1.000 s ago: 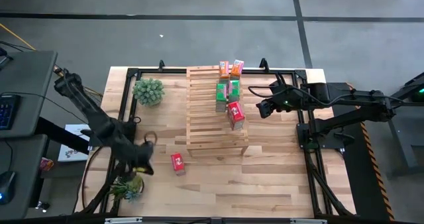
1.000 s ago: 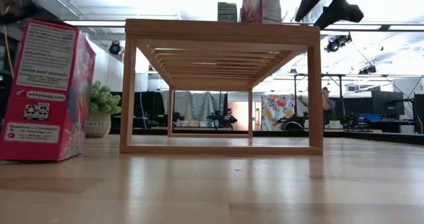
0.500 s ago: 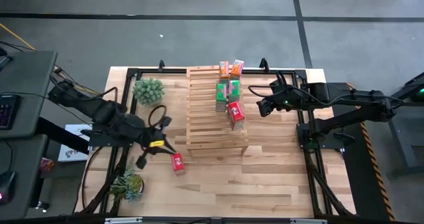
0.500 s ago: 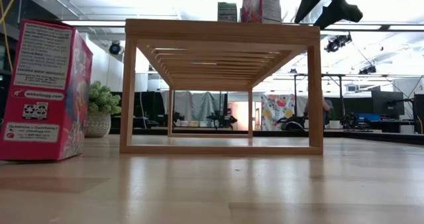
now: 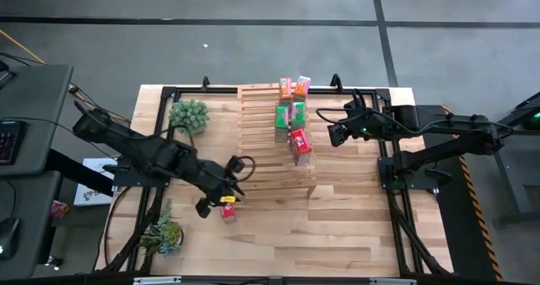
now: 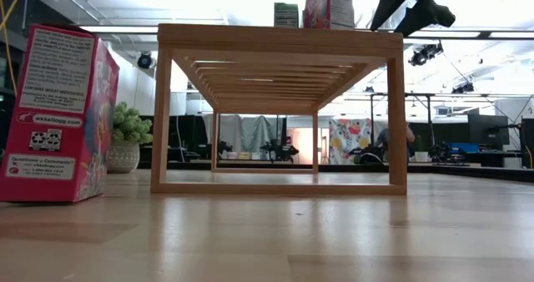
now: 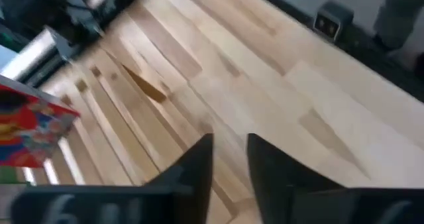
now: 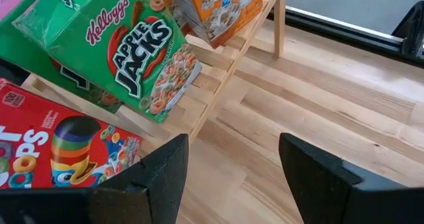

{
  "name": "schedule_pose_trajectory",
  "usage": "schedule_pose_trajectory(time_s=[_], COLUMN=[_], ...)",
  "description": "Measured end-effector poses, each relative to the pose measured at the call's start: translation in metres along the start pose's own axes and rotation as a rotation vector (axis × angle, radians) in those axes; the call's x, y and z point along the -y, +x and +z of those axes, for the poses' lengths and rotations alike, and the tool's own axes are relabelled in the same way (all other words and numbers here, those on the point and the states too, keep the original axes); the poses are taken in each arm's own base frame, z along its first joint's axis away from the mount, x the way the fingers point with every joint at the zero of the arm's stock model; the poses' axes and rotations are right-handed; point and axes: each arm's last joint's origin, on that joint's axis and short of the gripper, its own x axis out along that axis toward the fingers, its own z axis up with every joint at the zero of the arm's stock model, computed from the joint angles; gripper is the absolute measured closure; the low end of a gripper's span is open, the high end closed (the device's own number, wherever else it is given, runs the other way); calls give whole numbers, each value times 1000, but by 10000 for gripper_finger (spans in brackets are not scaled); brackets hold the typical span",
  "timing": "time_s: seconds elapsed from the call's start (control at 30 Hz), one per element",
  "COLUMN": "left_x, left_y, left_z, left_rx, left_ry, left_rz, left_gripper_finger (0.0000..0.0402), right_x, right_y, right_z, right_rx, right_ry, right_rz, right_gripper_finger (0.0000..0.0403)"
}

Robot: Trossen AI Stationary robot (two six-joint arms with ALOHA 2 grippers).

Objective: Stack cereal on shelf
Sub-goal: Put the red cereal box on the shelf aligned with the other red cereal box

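Note:
On the slatted rack (image 5: 274, 142) stand five cereal boxes: two orange (image 5: 294, 86), two green (image 5: 288, 116) and one red (image 5: 299, 146). A second red box (image 5: 226, 209) stands on the tabletop off the rack's near left corner and looms at the left in the low view (image 6: 58, 115). My left gripper (image 5: 236, 177) hovers just above and beside that box; its fingers (image 7: 199, 168) are a narrow gap apart and touch nothing. My right gripper (image 5: 332, 135) waits open, level with the rack's right side, facing the green box (image 8: 132, 52) and the red box (image 8: 59, 151).
One potted plant (image 5: 188, 115) sits at the far left of the table and another (image 5: 163, 233) at the near left corner. Bare tabletop (image 5: 337, 226) lies near and right of the rack. The black frame (image 5: 388, 163) runs along the table edges.
My left arm has swung from the near left corner, by the plant, toward the table's right and far side. Its gripper is now over the red box on the tabletop, beside the rack's near left corner. The boxes have not moved.

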Motion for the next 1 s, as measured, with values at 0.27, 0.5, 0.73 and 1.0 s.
schedule_pose_trajectory(time_s=[0.27, 0.5, 0.73, 1.0], left_x=[1, 21, 51, 56], left_y=[-1, -4, 14, 41], left_z=[9, 13, 13, 12], left_rx=[-23, -108, -199, -254], left_ry=[-124, 3, 318, 436], left_rz=[-40, -128, -255, -266], left_gripper_finger=[168, 101, 99, 99], right_x=[0, 0, 0, -1], right_y=[0, 0, 0, 0], right_z=[0, 0, 0, -1], right_rx=[-7, -7, -8, -23], right_ry=[18, 2, 2, 60], right_rz=[6, 5, 5, 18], right_gripper_finger=[174, 174, 174, 174])
